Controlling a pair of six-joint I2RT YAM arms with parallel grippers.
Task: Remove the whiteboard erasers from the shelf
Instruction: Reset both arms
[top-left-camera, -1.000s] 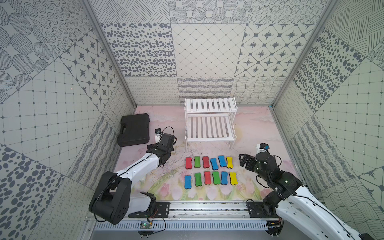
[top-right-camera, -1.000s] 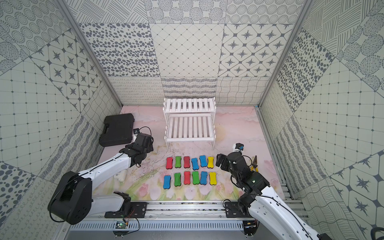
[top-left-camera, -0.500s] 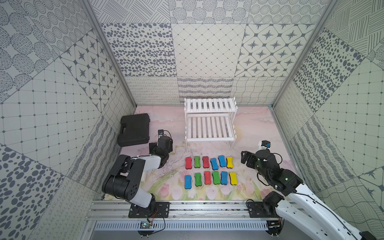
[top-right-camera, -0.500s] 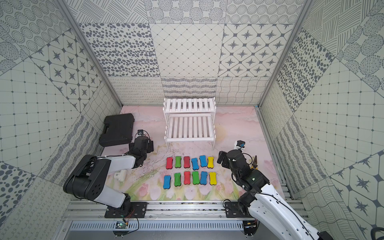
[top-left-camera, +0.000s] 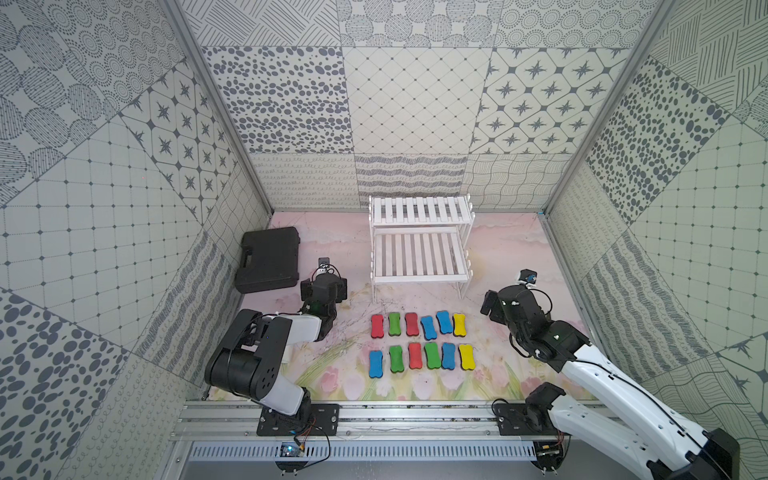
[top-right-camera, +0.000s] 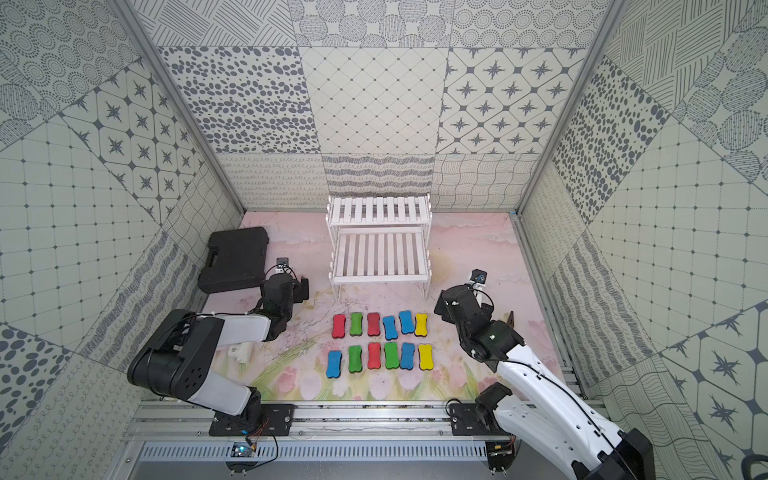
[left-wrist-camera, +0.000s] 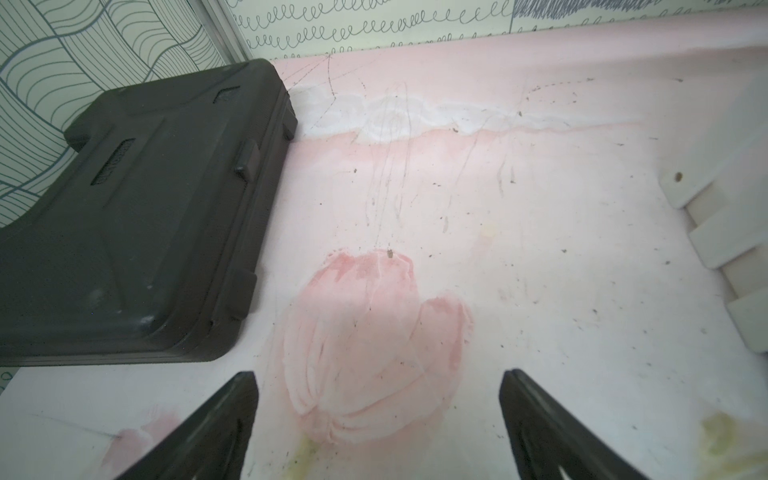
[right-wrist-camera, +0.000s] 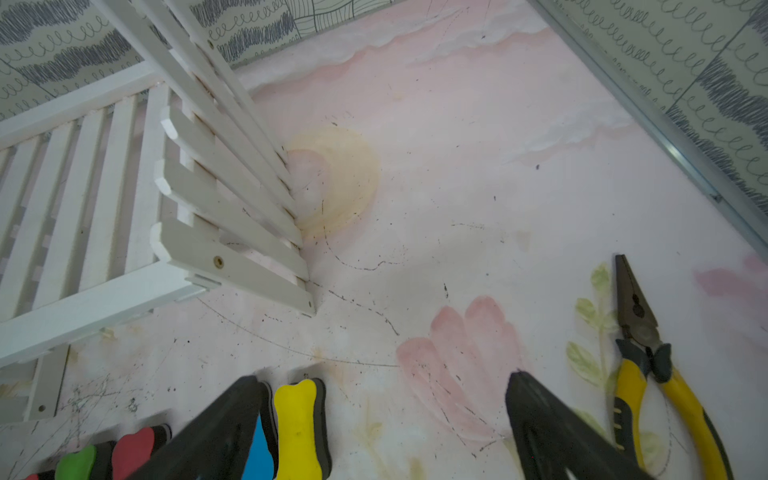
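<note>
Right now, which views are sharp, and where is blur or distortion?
In both top views the whiteboard erasers are sharp under even light, but wall edges lean from the wide lens. Left wrist view: blurred jaws, black case dark with little detail. Right wrist view: jaws blurred too, shelf and pliers sharp.

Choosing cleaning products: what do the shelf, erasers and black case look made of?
Shelf: likely painted wood, glossy white slats, visible screw head. Erasers: seemingly foam tops, matte and bright, over dark felt-like bases. Case: moulded plastic by its look, matte black with ribs and latches.
</note>
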